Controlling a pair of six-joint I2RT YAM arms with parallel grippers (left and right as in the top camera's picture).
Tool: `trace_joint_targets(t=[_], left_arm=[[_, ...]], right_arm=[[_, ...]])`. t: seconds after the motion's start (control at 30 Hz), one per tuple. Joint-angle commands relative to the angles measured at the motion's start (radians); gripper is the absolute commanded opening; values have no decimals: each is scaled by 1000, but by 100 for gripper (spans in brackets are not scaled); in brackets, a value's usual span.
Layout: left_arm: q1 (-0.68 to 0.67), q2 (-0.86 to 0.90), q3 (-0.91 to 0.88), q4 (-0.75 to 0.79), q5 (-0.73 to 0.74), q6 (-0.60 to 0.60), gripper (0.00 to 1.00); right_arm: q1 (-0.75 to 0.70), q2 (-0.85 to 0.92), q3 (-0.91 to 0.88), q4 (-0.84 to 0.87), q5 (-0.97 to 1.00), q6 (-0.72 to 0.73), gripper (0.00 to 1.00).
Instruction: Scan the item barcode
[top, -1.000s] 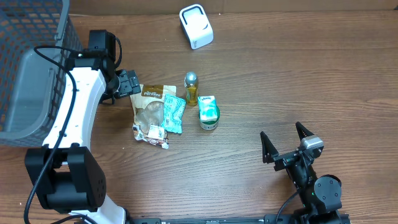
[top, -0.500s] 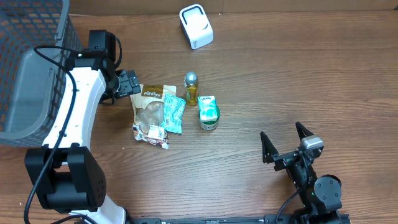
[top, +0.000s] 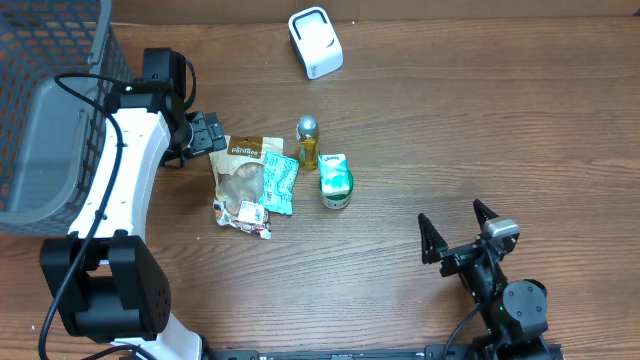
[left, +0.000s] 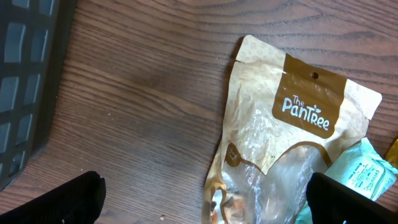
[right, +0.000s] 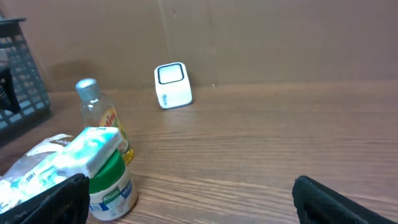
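Wood desk (top: 480, 120): your left gripper (top: 208, 133) spread, hovering beside snack bag (top: 243, 170), likely lined up for pick; scanner (top: 315, 42) at far edge; right gripper (top: 457, 226) spread, idle.

The table (top: 480, 130) was brown with a dark wood grain. The scanner (top: 315, 42) was white with a dark window. The basket (top: 40, 110) was dark grey mesh. The pouch (left: 267, 143) was tan with a brown label, white lettering and a clear panel. Beside it the packet (top: 281, 183) was teal with white print. The bottle (top: 307, 143) was yellow with a silver cap. The tub (right: 111, 186) was green with a white label. The left arm (top: 125, 170) was white with black joints. The left gripper (top: 213, 134) and right gripper (top: 450, 215) were black.
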Motion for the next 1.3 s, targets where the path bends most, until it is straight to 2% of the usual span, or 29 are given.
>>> trace_joint_targets(t=[0.0,0.23,0.57,0.73,0.87,0.97,1.27], left_arm=[[0,-19,15,3,-11,1,100],[0,-19,15,3,-11,1,100],[0,-19,15,3,-8,1,100],[0,-19,15,3,-8,1,100],[0,-19,15,3,-8,1,100],[0,-19,15,3,-8,1,100],[0,-19,15,3,-8,1,100]], right_arm=[[5,-8,121,-69,-5,18,100],[5,63,385,-258,-5,41,100],[5,426,784,-498,-70,88,100],[5,661,1022,-706,-95,93,100],[5,843,1205,-865,-229,93,100],[5,938,1270,-880,-349,93,100],[5,1118,1271,-895,-535,93,98]])
